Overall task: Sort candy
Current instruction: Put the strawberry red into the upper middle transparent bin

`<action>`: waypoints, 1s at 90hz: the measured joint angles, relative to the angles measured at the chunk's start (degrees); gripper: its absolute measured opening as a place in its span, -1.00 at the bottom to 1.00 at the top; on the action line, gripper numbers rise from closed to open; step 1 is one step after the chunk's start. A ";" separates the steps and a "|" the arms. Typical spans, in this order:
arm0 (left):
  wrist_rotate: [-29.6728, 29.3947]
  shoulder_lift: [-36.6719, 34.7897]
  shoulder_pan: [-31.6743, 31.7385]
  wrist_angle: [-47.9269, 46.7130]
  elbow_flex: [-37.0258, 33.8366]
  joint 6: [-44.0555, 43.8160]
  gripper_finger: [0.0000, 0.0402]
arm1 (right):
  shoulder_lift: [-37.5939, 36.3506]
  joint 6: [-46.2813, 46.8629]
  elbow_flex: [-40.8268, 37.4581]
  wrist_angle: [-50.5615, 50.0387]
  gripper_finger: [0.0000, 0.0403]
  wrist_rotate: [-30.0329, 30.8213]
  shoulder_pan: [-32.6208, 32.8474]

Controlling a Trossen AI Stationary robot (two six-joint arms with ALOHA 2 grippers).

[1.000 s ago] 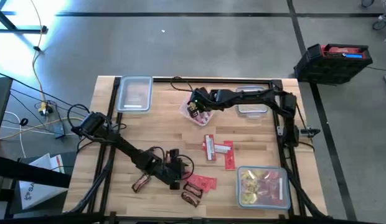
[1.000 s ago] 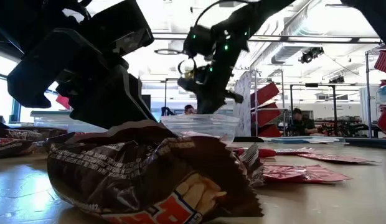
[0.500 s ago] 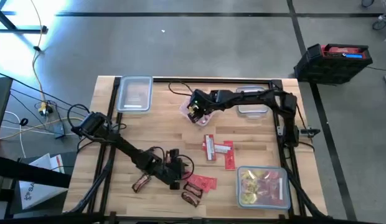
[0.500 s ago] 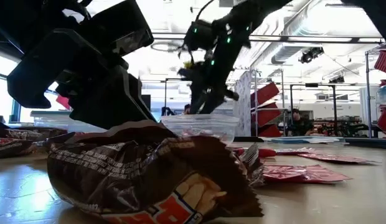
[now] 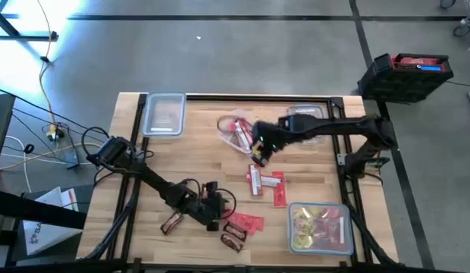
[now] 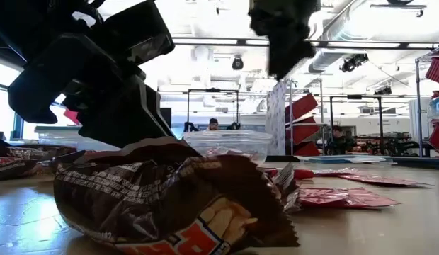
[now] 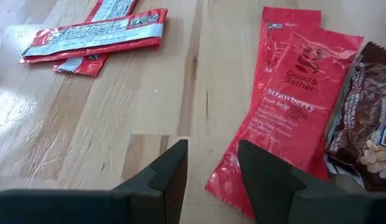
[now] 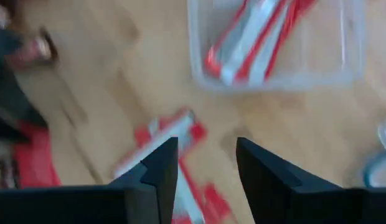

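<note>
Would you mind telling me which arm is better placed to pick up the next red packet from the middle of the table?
Probably the right: the right gripper, open and empty, hangs just beyond the red packets, while the left gripper sits low by the strawberry packet.

A workshop or lab: concrete floor (image 5: 258,53), exposed ceiling ducts (image 6: 333,42), red racks (image 6: 297,110).

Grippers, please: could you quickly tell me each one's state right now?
Left gripper: open, empty, beside a red strawberry packet.
Right gripper: open, empty, above the red packets.
</note>
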 joint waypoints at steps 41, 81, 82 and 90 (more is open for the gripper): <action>-0.24 0.00 0.02 0.24 0.00 -0.03 -0.37 | 0.78 24.05 -21.21 30.53 -0.34 0.97 14.27; -1.88 0.00 0.07 0.53 0.00 -0.02 -0.37 | 8.85 31.21 -21.76 35.66 -0.34 7.48 18.30; -1.90 0.00 0.07 0.57 0.00 -0.02 -0.37 | 9.05 31.73 -21.76 35.50 -0.34 7.88 18.29; -1.96 0.00 0.07 0.54 0.00 -0.09 -0.37 | 10.57 36.00 -21.76 33.27 -0.34 11.01 17.89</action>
